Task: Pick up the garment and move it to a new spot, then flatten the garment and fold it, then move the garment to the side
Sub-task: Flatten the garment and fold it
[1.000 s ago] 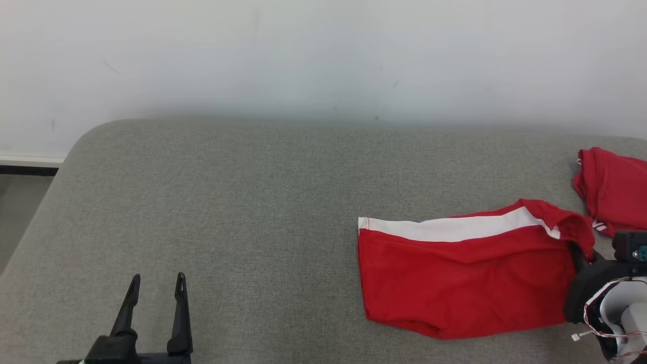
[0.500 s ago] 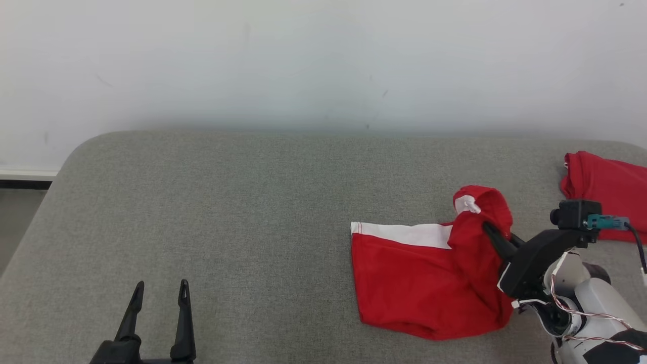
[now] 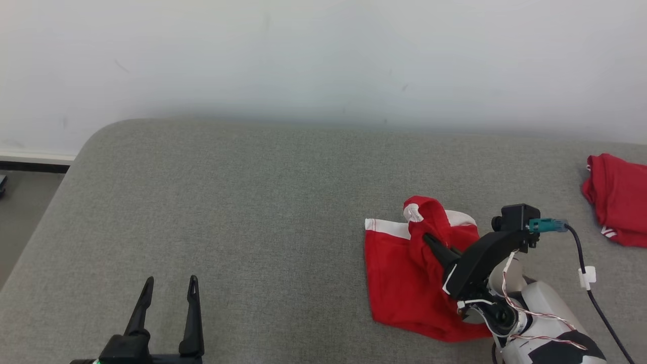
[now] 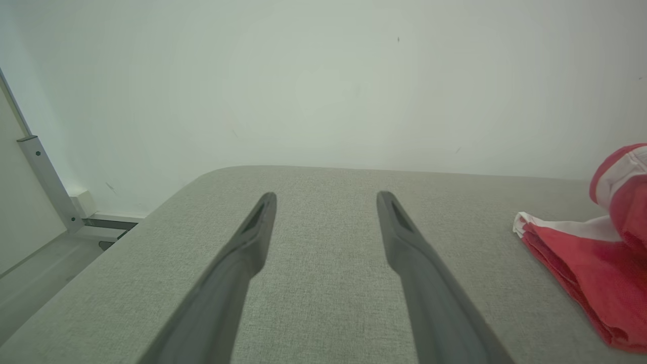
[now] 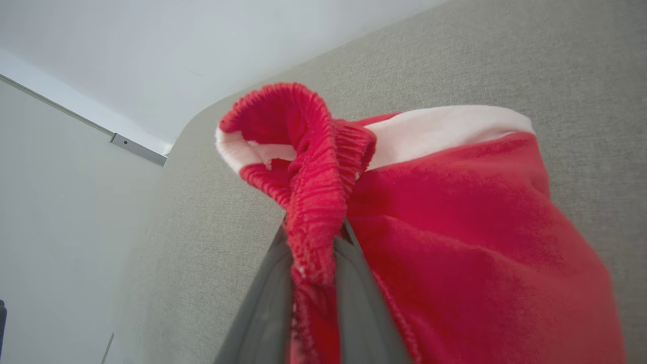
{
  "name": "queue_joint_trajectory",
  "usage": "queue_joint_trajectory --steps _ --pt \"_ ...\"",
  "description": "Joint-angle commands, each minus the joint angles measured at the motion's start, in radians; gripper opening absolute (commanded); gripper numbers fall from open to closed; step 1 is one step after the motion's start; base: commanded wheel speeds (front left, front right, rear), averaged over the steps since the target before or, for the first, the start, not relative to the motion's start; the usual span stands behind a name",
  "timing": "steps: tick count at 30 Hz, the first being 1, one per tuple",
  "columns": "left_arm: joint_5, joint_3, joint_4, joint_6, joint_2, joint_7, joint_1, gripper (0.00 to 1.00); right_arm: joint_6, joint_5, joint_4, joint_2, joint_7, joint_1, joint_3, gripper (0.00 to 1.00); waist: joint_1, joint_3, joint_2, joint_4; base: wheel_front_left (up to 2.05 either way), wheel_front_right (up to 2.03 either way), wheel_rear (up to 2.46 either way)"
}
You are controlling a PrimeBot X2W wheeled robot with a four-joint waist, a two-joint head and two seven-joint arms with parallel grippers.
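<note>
The garment (image 3: 394, 275) is a pair of red shorts with a white side stripe, lying on the right half of the grey padded surface (image 3: 242, 202). My right gripper (image 3: 429, 238) is shut on its ribbed waistband and holds that end lifted and doubled back over the rest of the cloth. In the right wrist view the waistband (image 5: 308, 167) bunches up between the two dark fingers (image 5: 263, 298). My left gripper (image 3: 169, 285) stands open and empty at the lower left, well apart from the garment. The left wrist view has the garment (image 4: 581, 263) at its right edge, beyond the open fingers (image 4: 252, 237).
A second red cloth (image 3: 619, 207) lies at the far right edge of the surface. A pale wall (image 3: 323, 60) runs behind it. The surface's rounded left corner drops to the floor (image 3: 20, 202).
My right gripper has carried the waistband end up and leftward over the garment, doubling it to about half its length. The left gripper has kept still; the head camera has shifted slightly.
</note>
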Motion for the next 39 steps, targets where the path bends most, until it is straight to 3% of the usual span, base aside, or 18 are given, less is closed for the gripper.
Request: queue_joint_trajectory --steps 1,6,14,15,16,21,27,33,39 --pt "0.004 -0.003 0.006 -0.004 -0.004 -0.003 -0.013 1.0 -0.002 -0.016 0.032 0.017 -0.012 -0.011 -0.015 0.0 0.0 0.011 -0.0001 0.014 0.0 0.0 0.0" --pt "0.001 -0.006 0.024 -0.009 -0.005 -0.003 -0.035 1.0 -0.002 -0.079 0.122 0.046 -0.068 -0.03 -0.007 0.0 0.0 0.027 -0.0001 0.039 0.0 0.0 0.0" --pt "0.006 0.005 0.03 -0.007 -0.008 -0.003 -0.04 1.0 -0.002 -0.081 0.203 0.07 -0.163 -0.054 0.009 0.03 0.0 0.033 -0.0001 0.038 0.0 0.0 0.0" --pt "0.008 0.006 0.032 -0.007 -0.008 -0.003 -0.038 1.0 -0.002 -0.086 0.21 0.072 -0.178 -0.059 0.02 0.45 0.0 0.031 -0.0001 0.036 0.0 0.0 0.0" --pt "0.008 0.007 0.034 -0.006 -0.008 -0.003 -0.038 1.0 -0.002 -0.093 0.221 0.074 -0.188 -0.06 0.033 1.0 0.0 0.03 -0.0001 0.035 0.0 0.0 0.0" --pt "0.012 0.014 0.041 -0.006 -0.006 -0.003 -0.044 1.0 -0.002 -0.127 0.204 0.055 -0.277 -0.064 0.107 1.0 0.0 0.018 -0.0001 0.029 0.0 0.0 0.0" --pt "0.008 0.038 0.033 -0.002 -0.002 -0.003 -0.018 1.0 -0.002 -0.128 0.098 -0.033 -0.387 -0.023 0.147 1.0 0.0 0.001 -0.0001 0.009 0.0 0.0 0.0" --pt "0.019 0.047 0.015 0.006 -0.003 -0.003 0.01 1.0 -0.002 -0.159 -0.013 -0.108 -0.475 0.043 0.115 1.0 0.0 -0.008 -0.0001 -0.026 0.0 0.0 0.0" --pt "0.028 0.058 -0.007 0.016 0.001 -0.003 0.032 1.0 -0.002 -0.183 -0.124 -0.116 -0.534 0.142 0.014 1.0 0.0 -0.016 -0.0001 -0.061 0.0 0.0 0.0"
